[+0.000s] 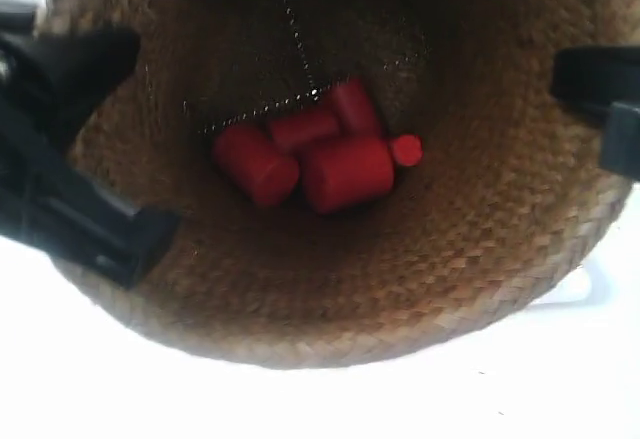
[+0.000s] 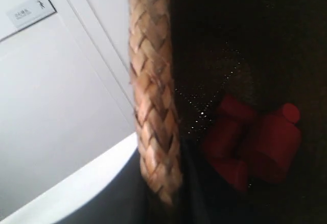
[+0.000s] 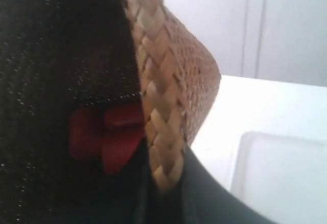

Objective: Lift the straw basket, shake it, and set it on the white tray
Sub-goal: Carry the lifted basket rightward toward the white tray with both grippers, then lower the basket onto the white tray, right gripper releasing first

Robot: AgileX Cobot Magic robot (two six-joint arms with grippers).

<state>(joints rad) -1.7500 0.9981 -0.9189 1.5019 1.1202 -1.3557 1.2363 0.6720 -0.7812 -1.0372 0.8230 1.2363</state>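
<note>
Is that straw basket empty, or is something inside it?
Not empty: red cylinder-shaped pieces lie clustered at the bottom of the straw basket.

The left gripper [image 2: 162, 203] is clamped across the rim of the straw basket [image 2: 153, 106], one dark finger [image 2: 110, 208] outside and one inside. The right gripper [image 3: 166, 193] grips the rim likewise. The arm at the exterior view's left [image 1: 70, 189] and the arm at the exterior view's right [image 1: 600, 99] stand at opposite sides.
</note>
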